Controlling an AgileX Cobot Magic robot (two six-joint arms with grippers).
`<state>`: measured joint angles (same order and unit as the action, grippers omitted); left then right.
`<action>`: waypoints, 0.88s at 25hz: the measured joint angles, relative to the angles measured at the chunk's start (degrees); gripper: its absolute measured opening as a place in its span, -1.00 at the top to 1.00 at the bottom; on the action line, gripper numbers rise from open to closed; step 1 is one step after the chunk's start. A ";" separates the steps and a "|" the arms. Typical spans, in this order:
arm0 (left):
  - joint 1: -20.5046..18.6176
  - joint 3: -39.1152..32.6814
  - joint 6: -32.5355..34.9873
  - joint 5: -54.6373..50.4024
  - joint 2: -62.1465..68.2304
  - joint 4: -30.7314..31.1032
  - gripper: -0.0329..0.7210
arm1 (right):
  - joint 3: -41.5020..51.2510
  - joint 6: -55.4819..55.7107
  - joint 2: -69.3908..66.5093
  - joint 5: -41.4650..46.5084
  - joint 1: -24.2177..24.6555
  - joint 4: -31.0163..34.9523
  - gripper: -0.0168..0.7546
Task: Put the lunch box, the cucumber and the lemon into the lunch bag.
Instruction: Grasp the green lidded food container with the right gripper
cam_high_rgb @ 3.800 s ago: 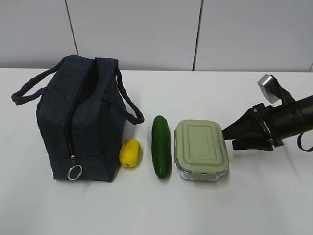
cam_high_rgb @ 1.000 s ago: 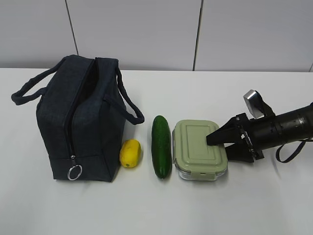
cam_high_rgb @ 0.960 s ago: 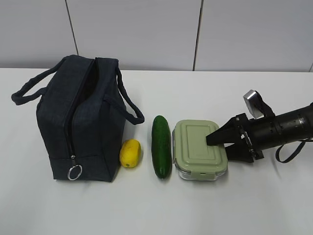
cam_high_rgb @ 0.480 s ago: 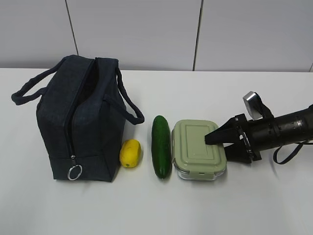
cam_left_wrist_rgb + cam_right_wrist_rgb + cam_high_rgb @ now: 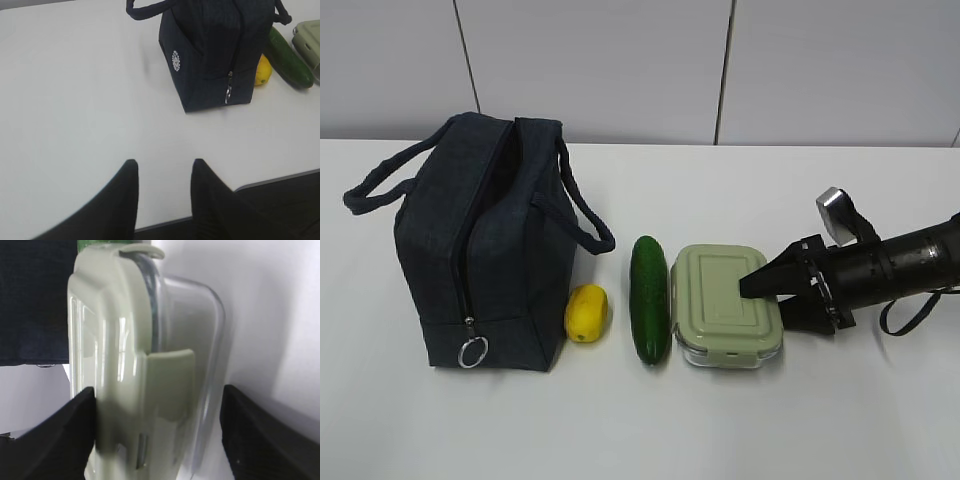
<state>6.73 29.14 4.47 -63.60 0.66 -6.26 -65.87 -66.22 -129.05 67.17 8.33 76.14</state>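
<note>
Moved since earlier: right gripper [image 5: 767, 292] is now straddling the sage-green-lidded clear lunch box [image 5: 727, 304]; earlier it was hanging just at its right edge.
Fingers: right ones are standing wide, one over the lid, one underneath, apparently not clamping; left gripper [image 5: 162, 175] is idling part-open, empty.
Box position: sitting on the white table [image 5: 640, 420], right of the dark green cucumber [image 5: 649, 299], long axis running away from the camera.
Nearer arm: right.

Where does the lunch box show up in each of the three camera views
Exterior view: lunch box right of centre on the table, beside the cucumber.
Left wrist view: only its corner at the upper right edge.
Right wrist view: fills the centre, seen end-on.
Shared landmark: the navy lunch bag.
</note>
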 joint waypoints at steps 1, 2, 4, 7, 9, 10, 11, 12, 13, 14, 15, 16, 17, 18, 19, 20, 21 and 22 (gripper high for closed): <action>0.00 0.00 0.00 0.00 0.00 0.00 0.28 | 0.00 0.00 0.00 0.00 0.00 -0.10 -0.52; 0.00 0.00 0.00 0.00 0.00 0.00 0.28 | 0.00 0.00 0.00 0.10 0.00 -0.14 -0.52; 0.00 0.00 0.00 0.00 0.00 0.00 0.28 | 0.00 0.00 0.00 0.10 0.00 -0.28 -0.52; 0.00 0.00 0.00 0.00 0.00 0.00 0.28 | 0.00 0.00 0.00 0.10 0.00 -0.41 -0.50; 0.00 0.00 0.00 0.00 0.00 0.00 0.28 | 0.00 0.00 0.00 0.22 0.00 -0.41 -0.44; 0.00 0.00 0.00 0.00 0.00 0.00 0.28 | 0.00 0.00 0.00 0.36 0.00 -0.41 -0.40; 0.00 0.00 0.00 0.00 0.00 0.00 0.28 | 0.00 0.00 0.00 0.48 0.00 -0.41 -0.36; 0.00 0.00 0.00 0.00 0.00 0.00 0.28 | -0.08 0.00 0.00 0.71 0.00 -0.41 -0.32; 0.00 0.00 0.00 0.00 0.00 0.00 0.28 | -0.08 0.00 0.00 0.71 0.00 -0.41 -0.30; 0.00 0.00 0.00 0.00 0.00 0.00 0.28 | -0.08 0.00 0.00 0.82 0.00 -0.29 -0.28; 0.00 0.00 0.00 0.00 0.00 0.00 0.28 | -0.08 0.00 0.00 0.89 0.00 -0.29 -0.27; 0.00 0.00 0.00 0.00 0.00 0.00 0.28 | -0.08 0.00 0.00 0.89 0.00 -0.29 -0.26; 0.00 0.00 0.00 0.00 0.00 0.00 0.28 | -0.08 0.00 0.00 1.00 0.00 -0.29 -0.26; 0.00 0.00 0.00 0.00 0.00 0.00 0.28 | -0.08 0.00 0.00 1.04 0.00 -0.29 -0.25; 0.00 0.00 0.00 0.00 0.00 0.00 0.28 | -0.08 0.00 0.00 1.04 0.00 -0.29 -0.25; 0.00 0.00 0.00 0.00 0.00 0.00 0.28 | -0.08 0.00 0.00 1.04 0.00 -0.29 -0.25; 0.00 0.00 0.00 0.00 0.00 0.00 0.28 | -0.08 0.00 0.00 1.04 0.00 -0.29 -0.25; 0.00 0.00 0.00 0.00 0.00 0.00 0.28 | -0.08 0.00 0.00 1.04 0.00 -0.29 -0.25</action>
<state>6.73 29.14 4.47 -63.60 0.66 -6.26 -65.95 -66.22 -129.05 68.21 8.33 75.85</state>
